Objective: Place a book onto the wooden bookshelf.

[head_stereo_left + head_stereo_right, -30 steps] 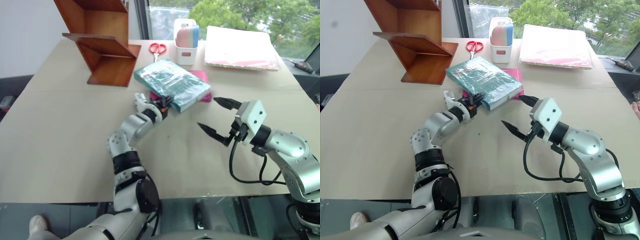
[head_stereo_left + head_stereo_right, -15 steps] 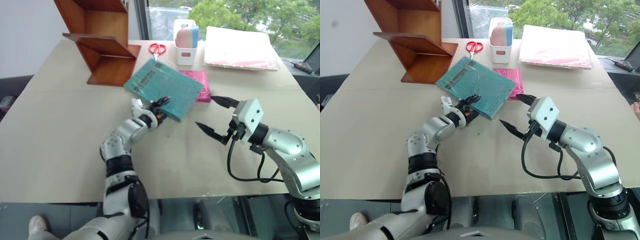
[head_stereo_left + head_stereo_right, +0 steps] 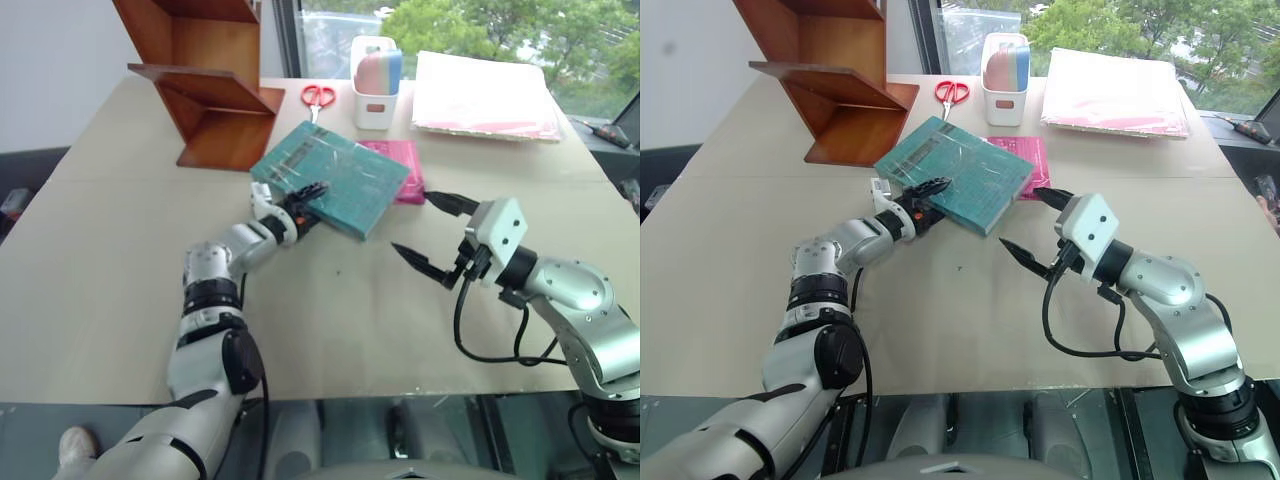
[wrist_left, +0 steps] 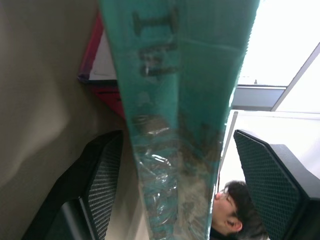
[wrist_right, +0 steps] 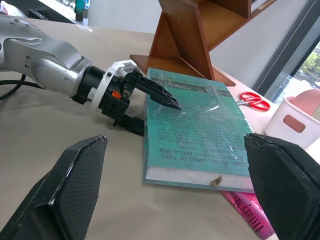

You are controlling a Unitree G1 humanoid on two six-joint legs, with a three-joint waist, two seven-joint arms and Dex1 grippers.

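Thick, stiff book (image 5: 197, 132), slick wrap; left gripper (image 5: 150, 107) jaws straddle its edge, unclamped; right gripper (image 3: 428, 232) jaws open

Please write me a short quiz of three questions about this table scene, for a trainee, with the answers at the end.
1. True or false: the book already stands on the bookshelf.
2. What lies partly under the book? A) the scissors B) the pink book C) the white box
3. Which gripper has the book's edge between its jaws?

Key:
1. False. It lies on the table, beside the bookshelf.
2. B
3. The left gripper. One jaw is over the cover, one under it. The right gripper is open and empty.
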